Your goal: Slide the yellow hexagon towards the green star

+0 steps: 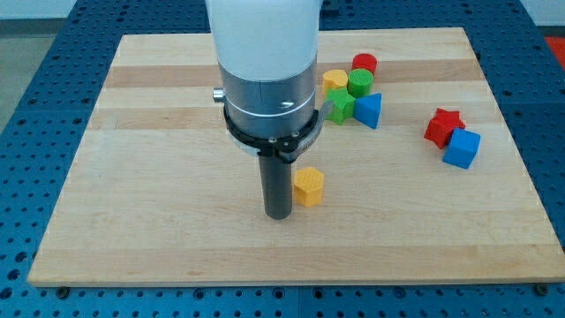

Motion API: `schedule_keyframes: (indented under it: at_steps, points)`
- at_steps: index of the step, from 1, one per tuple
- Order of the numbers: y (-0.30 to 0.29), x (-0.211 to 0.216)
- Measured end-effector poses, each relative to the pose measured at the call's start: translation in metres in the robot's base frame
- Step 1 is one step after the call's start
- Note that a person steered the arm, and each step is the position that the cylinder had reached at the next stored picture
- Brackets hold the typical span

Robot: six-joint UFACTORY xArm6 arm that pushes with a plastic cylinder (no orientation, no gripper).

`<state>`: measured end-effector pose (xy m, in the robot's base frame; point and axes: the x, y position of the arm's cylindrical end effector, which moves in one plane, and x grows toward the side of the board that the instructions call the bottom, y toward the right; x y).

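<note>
My tip (279,214) rested on the wooden bench (159,221), a little to the view's left of the middle. There was no claw on this arm, only a straight dark rod, so nothing could be spread or pinched. The big white and grey arm (265,62) came down from the view's top and hid part of the bench behind it.

The yellow hexagon (308,186) sat just beside my tip, on its right side. They looked very close, maybe touching, but I could not tell for sure.

Farther toward the view's top and right was a tight bunch of blocks. The green star (341,105) was at the low left of the bunch. A yellow block (333,80) sat above it, a green cylinder (359,83) was next to that, and a red cylinder (364,63) was at the top. A blue block (369,109) touched the green star on its right.

Well apart, near the view's right edge, a red star (443,125) and a blue cube (462,147) sat together.

The bench was pale wood with stripes. It lay on a blue base (26,265) with rows of little holes.
</note>
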<state>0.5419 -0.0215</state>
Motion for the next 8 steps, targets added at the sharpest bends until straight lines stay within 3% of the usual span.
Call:
schedule_keyframes:
  at_steps: [1, 3, 4, 5, 6, 7, 8]
  points:
    - [0.000, -0.013]
    - [0.010, 0.030]
    - [0.020, 0.018]
    - [0.020, -0.033]
    - [0.020, -0.051]
    - [0.013, -0.018]
    - [0.007, 0.055]
